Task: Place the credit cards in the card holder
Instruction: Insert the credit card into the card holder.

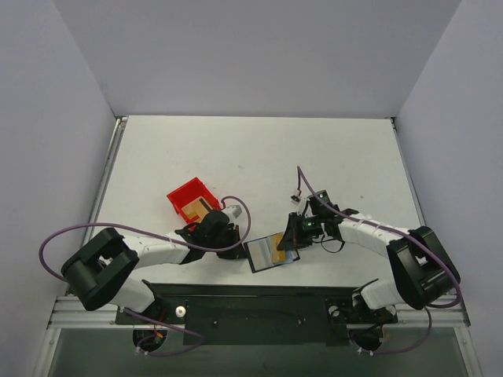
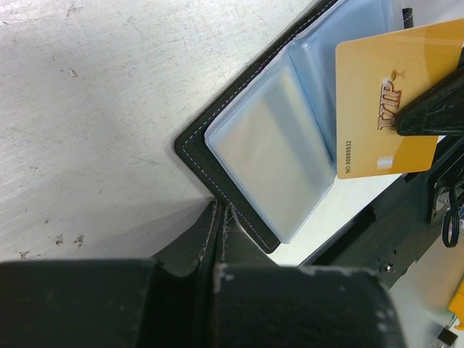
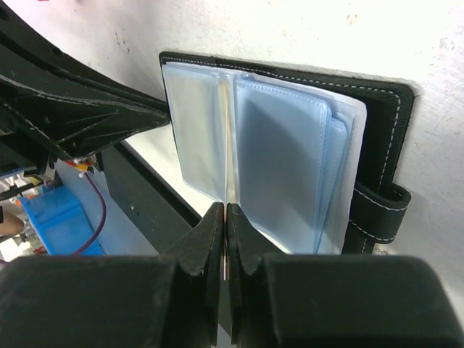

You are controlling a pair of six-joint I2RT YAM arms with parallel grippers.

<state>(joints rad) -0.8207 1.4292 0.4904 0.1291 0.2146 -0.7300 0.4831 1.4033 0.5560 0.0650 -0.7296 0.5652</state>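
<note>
The card holder (image 1: 266,253) lies open near the table's front edge, its pale blue sleeves (image 2: 272,145) facing up. My left gripper (image 1: 238,237) is shut, and its tips (image 2: 217,209) pinch the thin cover edge at the holder's left corner. Over the holder, my right gripper (image 1: 293,238) is shut on a gold credit card (image 2: 380,94) marked VIP. In the right wrist view that card (image 3: 228,170) shows edge-on, standing between the sleeves (image 3: 290,152) at the holder's fold. More credit cards (image 1: 196,209) lie in the red bin.
The red bin (image 1: 181,194) stands just behind my left arm. A loose purple cable with a small connector (image 1: 297,195) trails behind my right arm. The black base plate (image 1: 251,302) runs along the near edge, close to the holder.
</note>
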